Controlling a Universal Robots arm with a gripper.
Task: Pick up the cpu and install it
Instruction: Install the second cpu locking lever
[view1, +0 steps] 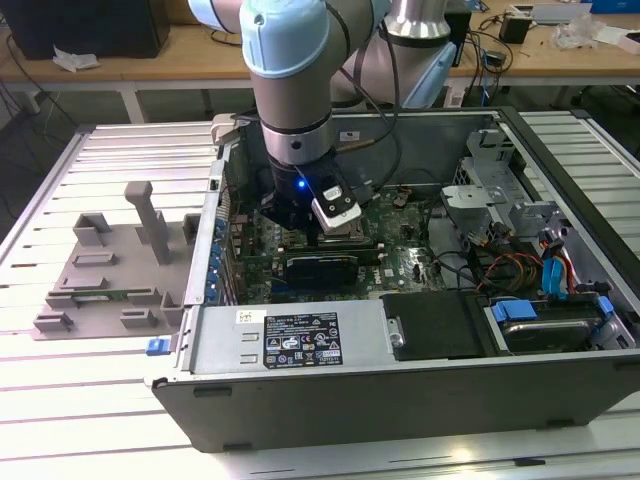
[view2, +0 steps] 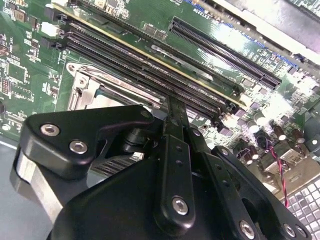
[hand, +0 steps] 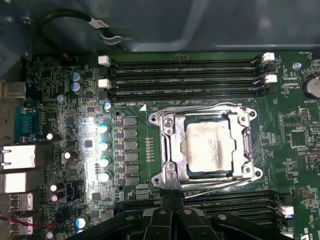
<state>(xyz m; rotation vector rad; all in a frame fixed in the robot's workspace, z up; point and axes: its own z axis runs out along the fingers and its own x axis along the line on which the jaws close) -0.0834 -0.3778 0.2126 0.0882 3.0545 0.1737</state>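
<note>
Silver-grey and smudged on top, the cpu (hand: 209, 147) lies flat inside the metal-framed socket (hand: 165, 150) on the green motherboard (hand: 135, 195), seen from straight above in the first wrist view; the frame surrounds it on all sides and rows of dark memory slots (hand: 182, 77) run alongside. In the exterior view the arm (view1: 290, 80) reaches down into the open computer case (view1: 400, 385), with the gripper (view1: 318, 222) low over the board in the socket area. A grey plastic fixture (view1: 110, 265) with upright blocks sits on the slatted table (view1: 60, 420), just beside the case toward the exterior view's left. In the second wrist view the black gripper linkages (view2: 165, 165) hang close above the socket frame and slots, and the fingers are pressed together; nothing is seen held between them.
</note>
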